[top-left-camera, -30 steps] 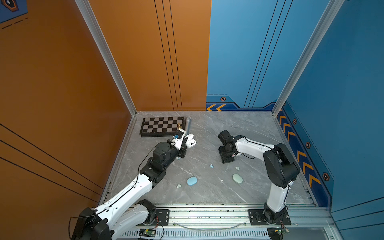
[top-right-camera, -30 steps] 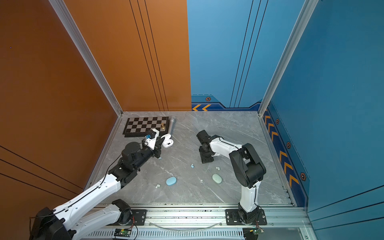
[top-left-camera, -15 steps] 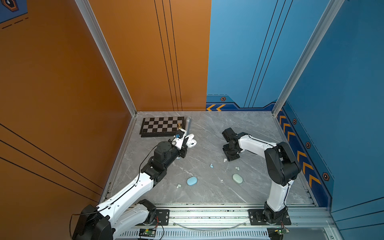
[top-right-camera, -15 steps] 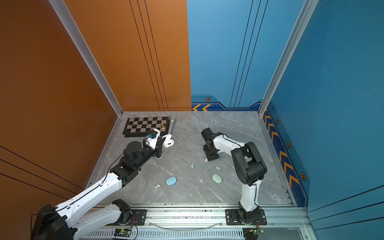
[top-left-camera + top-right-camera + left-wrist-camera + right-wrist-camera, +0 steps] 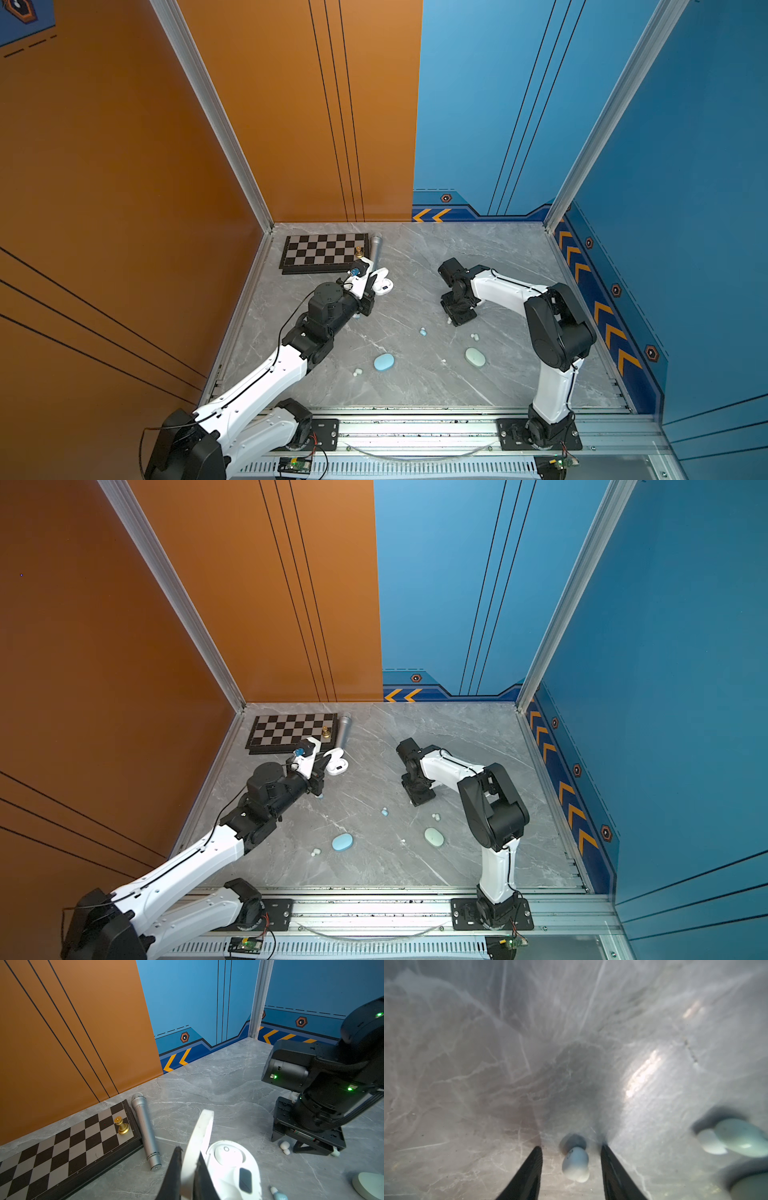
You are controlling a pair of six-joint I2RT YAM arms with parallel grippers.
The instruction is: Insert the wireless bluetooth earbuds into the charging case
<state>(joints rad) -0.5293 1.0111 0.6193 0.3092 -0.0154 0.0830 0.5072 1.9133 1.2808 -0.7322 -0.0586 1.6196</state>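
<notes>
Hovering low over the table [image 5: 467,1064] with my right gripper [image 5: 571,1147] — the white earbud [image 5: 575,1164] is lying right between the two fingers. A sliver of gap is showing on each side, so the jaws are standing apart and pinching nothing yet.

Against a second ago, that wrist has been nudging sideways and back over the same patch, lining itself up on the bud. My left gripper [image 5: 189,1152] is not budging. It is staying clamped on the raised lid [image 5: 202,1126] of the white case [image 5: 228,1159], keeping it open beside the chessboard [image 5: 324,253], well apart from where my right side is working.

In a top view the same bud [image 5: 449,321] is showing as a speck at the foot of the right gripper.

I am reading this as the pick being about to happen, with this bud not yet lifted. Whether anything is already sitting in the open case, I cannot tell.

A pale green earbud [image 5: 737,1138] is lying just off to one side, so I am judging that a centred squeeze is needed — otherwise the white one could squirt away across the smooth stone. After that, I am expecting a carry across to the open case.
</notes>
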